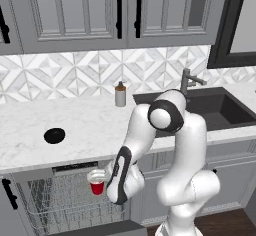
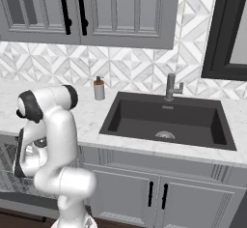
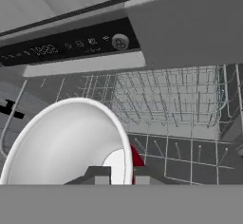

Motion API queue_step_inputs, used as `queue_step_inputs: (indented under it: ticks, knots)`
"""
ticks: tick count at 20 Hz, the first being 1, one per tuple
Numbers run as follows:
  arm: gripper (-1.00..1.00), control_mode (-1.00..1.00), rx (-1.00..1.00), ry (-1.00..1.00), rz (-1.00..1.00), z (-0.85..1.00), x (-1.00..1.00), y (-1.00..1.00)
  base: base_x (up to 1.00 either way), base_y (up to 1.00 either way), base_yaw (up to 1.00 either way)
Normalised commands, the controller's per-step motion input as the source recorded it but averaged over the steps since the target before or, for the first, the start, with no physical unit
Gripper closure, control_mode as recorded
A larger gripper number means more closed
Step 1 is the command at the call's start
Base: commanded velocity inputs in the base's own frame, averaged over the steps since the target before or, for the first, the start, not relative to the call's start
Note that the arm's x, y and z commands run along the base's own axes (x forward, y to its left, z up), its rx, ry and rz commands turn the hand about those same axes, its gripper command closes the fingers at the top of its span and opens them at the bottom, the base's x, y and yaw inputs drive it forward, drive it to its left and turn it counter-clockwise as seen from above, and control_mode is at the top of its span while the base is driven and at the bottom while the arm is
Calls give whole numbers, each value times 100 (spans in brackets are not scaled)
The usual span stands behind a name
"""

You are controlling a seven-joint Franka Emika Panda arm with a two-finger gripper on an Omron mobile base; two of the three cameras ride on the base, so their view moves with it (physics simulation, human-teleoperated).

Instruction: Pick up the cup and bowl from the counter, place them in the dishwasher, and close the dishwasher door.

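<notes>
The end effector [image 1: 103, 176] grips the one red cup [image 1: 96, 182] by its rim above the pulled-out wire rack [image 1: 60, 200] of the open dishwasher [image 3: 71, 45]; released from this height, the cup could tip over among the tines or knock the rack edge. One black bowl [image 1: 54, 135] waits on the surface [image 1: 30, 125], and one soap dispenser [image 1: 120, 94] stands near the single sink [image 2: 169, 121].

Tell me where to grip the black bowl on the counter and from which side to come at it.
Grip the bowl by its rim, one jaw inside and one outside, coming straight down from above. It sits upright and open on the counter, low and wide, so its shallow wall gives little to hold from the side. First the gripper must release the cup.
</notes>
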Motion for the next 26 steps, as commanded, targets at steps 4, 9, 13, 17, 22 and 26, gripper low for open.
queue_step_inputs:
  ticks: [4,9,13,17,22,26]
  knots:
    - [100,-100,-5,-26,0,-32,-37,23,0,0,0]
    - [100,-100,-1,-2,-4,-28,0,14,0,0,0]
    - [100,-100,-2,0,-1,-60,-6,9,0,0,0]
    - [100,-100,-1,-8,0,-77,-3,8,0,0,0]
    - [100,-100,0,-17,0,-44,-2,1,0,0,0]
    - [100,-100,0,-42,0,-13,-42,1,0,0,0]
